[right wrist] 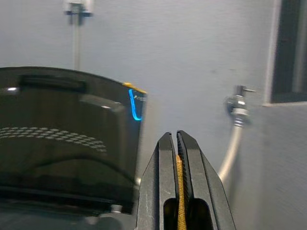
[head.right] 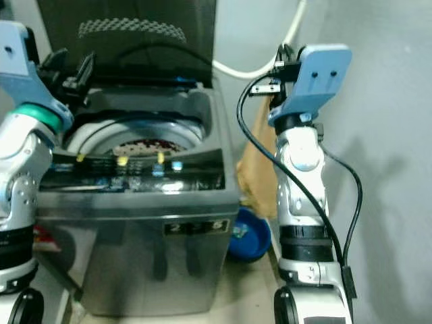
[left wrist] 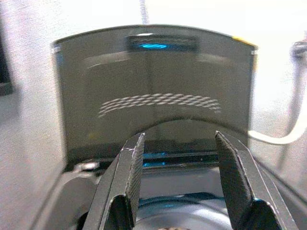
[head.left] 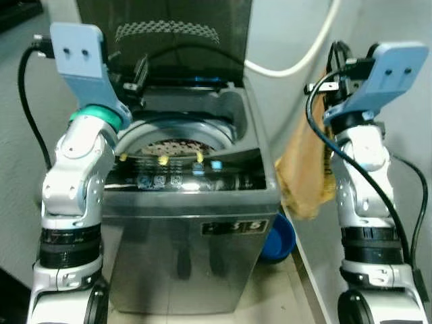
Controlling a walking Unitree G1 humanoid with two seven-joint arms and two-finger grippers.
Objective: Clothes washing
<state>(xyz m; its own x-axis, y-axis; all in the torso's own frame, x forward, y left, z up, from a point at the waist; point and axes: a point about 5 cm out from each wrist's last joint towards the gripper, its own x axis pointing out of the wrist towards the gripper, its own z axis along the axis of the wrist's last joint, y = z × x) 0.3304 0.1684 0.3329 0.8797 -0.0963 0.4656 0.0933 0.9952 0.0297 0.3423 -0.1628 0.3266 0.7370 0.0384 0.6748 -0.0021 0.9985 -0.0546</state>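
Top-loading washing machine (head.left: 196, 223) with lid (left wrist: 153, 91) raised, left gripper (left wrist: 180, 191) fingers released above drum (head.left: 177, 145), right gripper (right wrist: 177, 187) fingers clenched on orange cloth (head.left: 305, 172) beside machine.

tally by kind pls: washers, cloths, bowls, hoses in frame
Washing machine: 1, lid up
Orange cloth: 1, held by the right gripper
Patterned cloth: 1, in the drum
Blue bowl: 1, on the floor
White hose: 1
Total: 5

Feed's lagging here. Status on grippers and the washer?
Right gripper shut on orange cloth, held right of the washing machine. Left gripper open above the drum. Lid up, nothing blocking the opening.
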